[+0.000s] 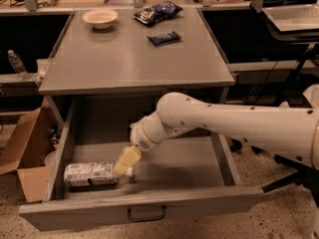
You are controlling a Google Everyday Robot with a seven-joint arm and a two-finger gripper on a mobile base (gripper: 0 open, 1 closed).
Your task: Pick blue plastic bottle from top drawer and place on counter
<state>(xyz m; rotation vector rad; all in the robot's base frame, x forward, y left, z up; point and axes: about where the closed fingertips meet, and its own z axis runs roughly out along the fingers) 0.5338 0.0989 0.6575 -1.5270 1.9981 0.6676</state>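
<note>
The blue plastic bottle (89, 175) lies on its side at the front left of the open top drawer (144, 208), its white cap pointing right. My gripper (125, 162) reaches down into the drawer from the right on the white arm. Its pale fingertips are right at the bottle's cap end, touching or almost touching it. The grey counter (134, 59) is above the drawer.
On the counter stand a white bowl (100, 18), a dark blue snack bag (157, 11) and a small dark packet (164, 38). An open cardboard box (25, 153) sits on the floor to the left. A small clear bottle (16, 63) stands at far left. A laptop (291, 14) lies at the right.
</note>
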